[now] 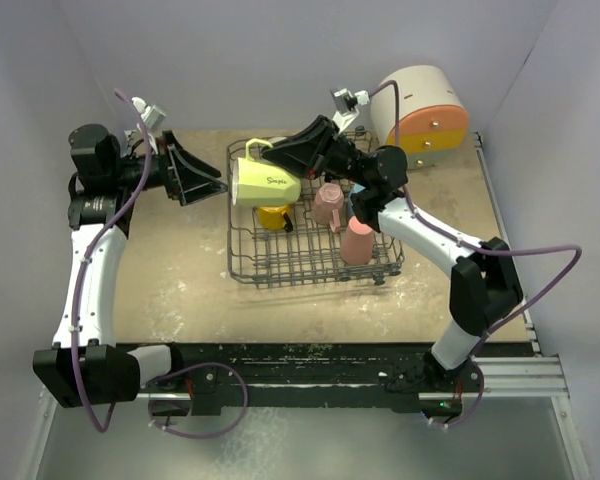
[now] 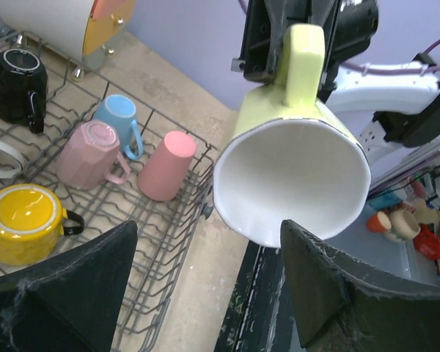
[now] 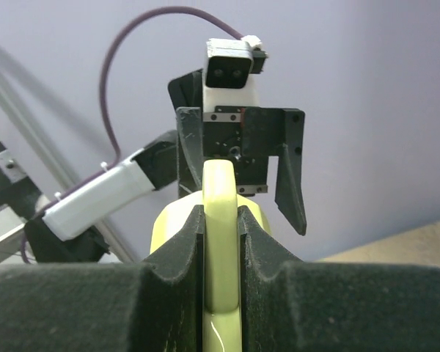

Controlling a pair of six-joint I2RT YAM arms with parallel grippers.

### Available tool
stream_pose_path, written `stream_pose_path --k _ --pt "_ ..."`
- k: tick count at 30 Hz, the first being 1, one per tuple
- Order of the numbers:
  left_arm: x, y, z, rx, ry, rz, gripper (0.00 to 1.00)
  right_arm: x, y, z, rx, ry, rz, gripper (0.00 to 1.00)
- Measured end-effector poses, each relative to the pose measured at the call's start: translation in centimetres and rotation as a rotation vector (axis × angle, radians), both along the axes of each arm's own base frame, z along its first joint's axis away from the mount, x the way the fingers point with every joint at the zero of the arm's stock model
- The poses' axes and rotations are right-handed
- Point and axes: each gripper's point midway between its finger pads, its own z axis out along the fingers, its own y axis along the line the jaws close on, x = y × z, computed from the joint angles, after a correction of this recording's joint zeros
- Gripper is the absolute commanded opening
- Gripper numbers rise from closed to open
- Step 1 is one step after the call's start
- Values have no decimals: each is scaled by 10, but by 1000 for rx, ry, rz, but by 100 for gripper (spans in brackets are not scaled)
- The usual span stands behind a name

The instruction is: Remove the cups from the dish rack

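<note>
My right gripper [image 1: 272,155] [image 3: 221,220] is shut on the handle of a yellow-green cup [image 1: 265,182] [image 2: 293,176] [image 3: 221,257]. It holds the cup in the air over the left end of the dish rack [image 1: 242,270] [image 2: 154,293], with the white mouth turned left. My left gripper [image 1: 215,176] [image 2: 208,229] stands open just left of that mouth, its fingers apart from the rim. In the rack sit an orange-yellow cup [image 1: 274,215] [image 2: 22,224], a pink one [image 1: 328,203] [image 2: 92,154], a salmon tumbler [image 1: 358,240] [image 2: 169,165], a light blue cup [image 2: 121,117] and a black cup [image 2: 18,84].
A round white container with orange and yellow drawers [image 1: 427,105] [image 2: 59,22] stands behind the rack at the back right. Bare tan tabletop [image 1: 170,270] lies left of the rack. Purple walls close in the sides and back.
</note>
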Motion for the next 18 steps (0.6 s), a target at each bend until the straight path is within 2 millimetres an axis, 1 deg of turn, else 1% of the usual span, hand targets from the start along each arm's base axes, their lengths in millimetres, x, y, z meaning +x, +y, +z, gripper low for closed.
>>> stream_pose_path --k 4,6,9,11,13,15,18 --pt "-2 -3 13 -54 33 25 79 -5 -1 7 67 -7 47 0" --pt "-3 -6 13 -80 69 31 78 -6 0 8 84 -6 62 0" --pt "-5 -17 10 -108 127 18 77 -5 2 13 107 -7 82 0" --pt "-8 -27 10 -118 151 -2 73 -6 4 17 126 -10 94 0" --pt "-11 -34 11 -124 160 -14 66 -7 5 21 142 -15 104 0" --pt "-12 -36 12 -128 164 -19 55 -9 8 24 156 -11 110 0" --pt "-11 -37 12 -133 172 -17 34 -16 12 25 163 -13 127 0"
